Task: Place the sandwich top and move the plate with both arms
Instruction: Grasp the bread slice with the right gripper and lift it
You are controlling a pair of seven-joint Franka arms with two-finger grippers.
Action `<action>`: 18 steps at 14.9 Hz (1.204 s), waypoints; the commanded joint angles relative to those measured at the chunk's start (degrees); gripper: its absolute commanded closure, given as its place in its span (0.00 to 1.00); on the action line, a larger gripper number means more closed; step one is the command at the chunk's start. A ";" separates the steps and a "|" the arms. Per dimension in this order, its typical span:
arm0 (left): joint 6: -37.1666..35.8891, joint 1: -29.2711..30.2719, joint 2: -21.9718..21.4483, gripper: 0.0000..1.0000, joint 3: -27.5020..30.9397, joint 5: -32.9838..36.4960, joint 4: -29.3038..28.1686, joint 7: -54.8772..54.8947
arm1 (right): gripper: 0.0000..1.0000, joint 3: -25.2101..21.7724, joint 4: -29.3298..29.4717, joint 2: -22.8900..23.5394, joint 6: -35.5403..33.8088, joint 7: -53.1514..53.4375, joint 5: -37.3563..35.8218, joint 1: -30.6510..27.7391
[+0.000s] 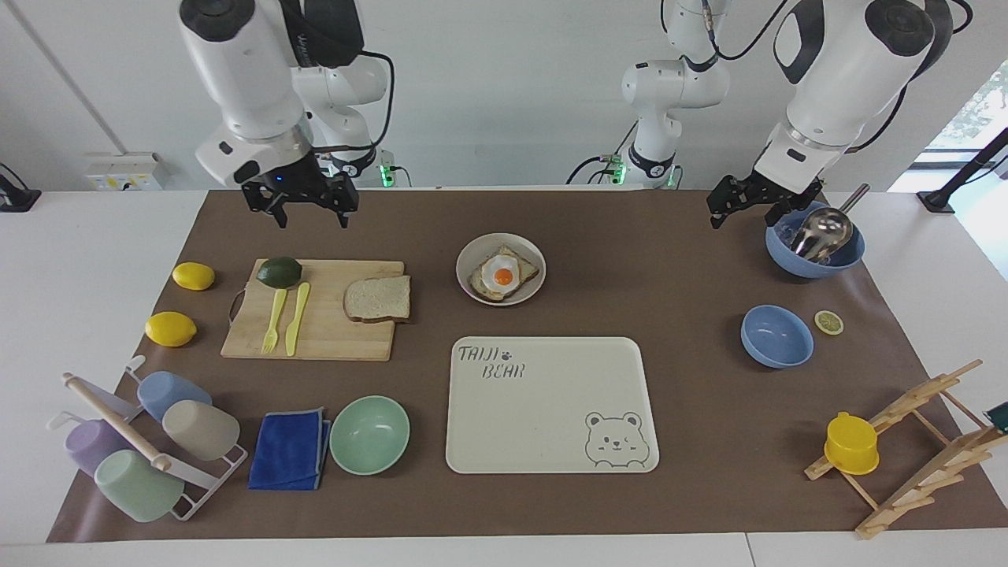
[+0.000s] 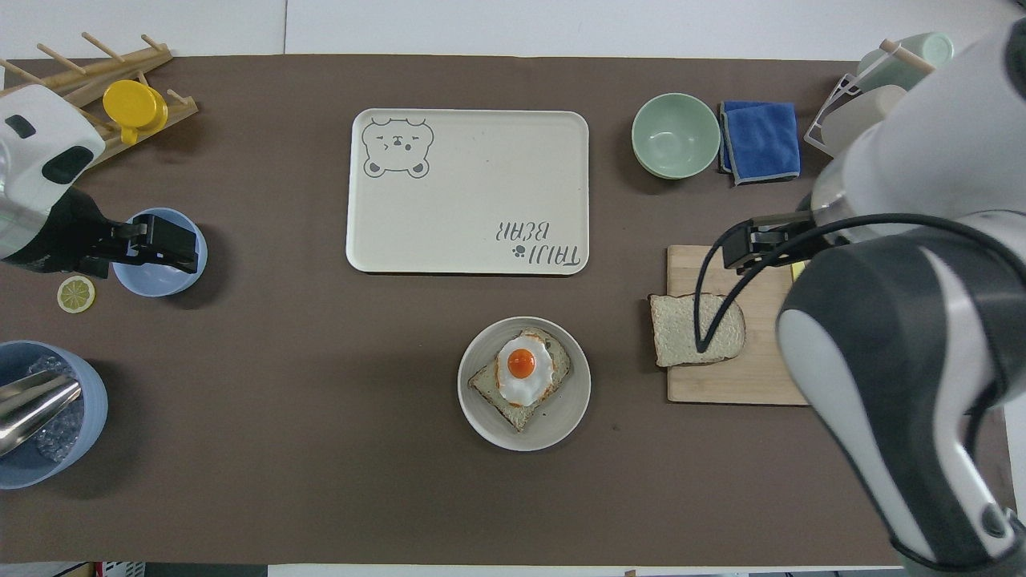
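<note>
I'm seeing a matt brown paper-like mat [image 1: 630, 260], a pale wooden board [image 1: 331, 331], a wooden rack [image 1: 917, 441], a soft blue cloth [image 1: 287, 450], a glossy metal scoop [image 1: 823, 230], smooth matt plastic-looking bowls [image 1: 370, 433] and a matt tray [image 1: 551, 409].

Two high views, opposed, table [image 1: 677, 276] shared

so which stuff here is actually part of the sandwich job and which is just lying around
Part of the job:
- sandwich top on the cutting board
- plate with the egg toast
- right gripper, open, over the mat near the board
- left gripper, open, waiting beside the scoop bowl

Just lying about:
- bear tray
- green bowl
- blue cloth
- lemons
- avocado
</note>
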 commanded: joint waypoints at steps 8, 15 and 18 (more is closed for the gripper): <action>0.57 0.15 -1.04 0.00 0.14 -0.36 -1.12 -0.53 | 0.00 -0.07 0.71 18.54 7.49 22.87 -4.97 9.94; 0.57 0.15 -1.04 0.00 0.14 -0.36 -1.12 -0.53 | 0.00 0.02 -8.61 16.08 9.60 22.88 -8.31 9.15; 0.57 0.15 -1.04 0.00 0.14 -0.36 -1.12 -0.53 | 0.08 0.02 -10.99 15.38 10.91 22.61 -9.10 8.54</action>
